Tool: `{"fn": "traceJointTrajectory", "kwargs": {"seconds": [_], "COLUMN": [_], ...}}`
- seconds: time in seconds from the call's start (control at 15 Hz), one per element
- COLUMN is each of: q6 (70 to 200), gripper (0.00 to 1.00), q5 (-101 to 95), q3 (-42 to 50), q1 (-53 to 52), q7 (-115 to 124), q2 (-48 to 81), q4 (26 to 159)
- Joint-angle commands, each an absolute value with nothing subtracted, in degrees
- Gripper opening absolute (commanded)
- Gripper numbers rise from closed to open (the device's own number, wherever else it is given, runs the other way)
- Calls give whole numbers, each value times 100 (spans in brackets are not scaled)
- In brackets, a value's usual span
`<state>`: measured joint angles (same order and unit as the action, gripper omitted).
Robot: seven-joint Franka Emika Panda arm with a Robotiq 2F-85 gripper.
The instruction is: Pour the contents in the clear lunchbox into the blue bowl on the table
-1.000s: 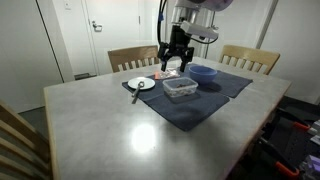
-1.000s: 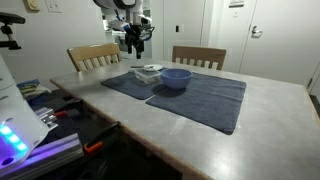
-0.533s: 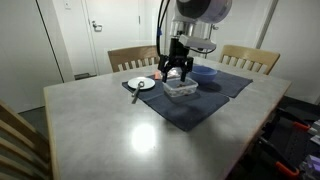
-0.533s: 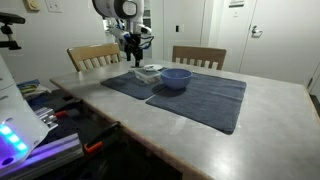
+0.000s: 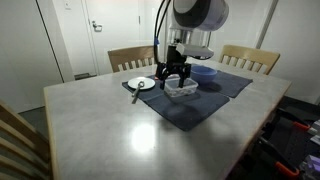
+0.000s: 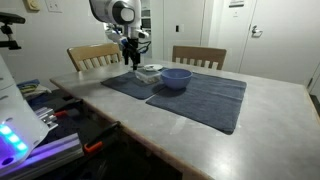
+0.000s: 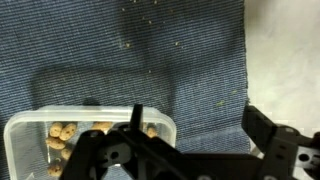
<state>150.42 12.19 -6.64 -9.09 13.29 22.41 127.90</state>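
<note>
the hand (image 5: 176, 76), fingers spread and empty, had dropped in the last second to just above the clear lunchbox (image 5: 181, 89), which sat beside the blue bowl (image 5: 205, 72) near the far edge of the worktop (image 5: 120, 130), so the grasp looked imminent, with a white plate (image 5: 141, 84) close by and open room toward the near edge.

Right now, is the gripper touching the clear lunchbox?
Cannot tell. In the wrist view one jaw overlaps the clear lunchbox rim, but no contact or gap shows; the gripper looks open.
</note>
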Motion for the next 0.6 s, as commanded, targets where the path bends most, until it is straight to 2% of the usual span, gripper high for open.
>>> {"fn": "traceJointTrajectory", "kwargs": {"seconds": [0.0,0.53], "q6": [15211,15206], "gripper": [100,100], "q5": [1129,1213], "q3": [-618,-657], "q1": [-952,-877], "q7": [1398,1283], "q2": [2414,2557], "q4": [12669,12537]}}
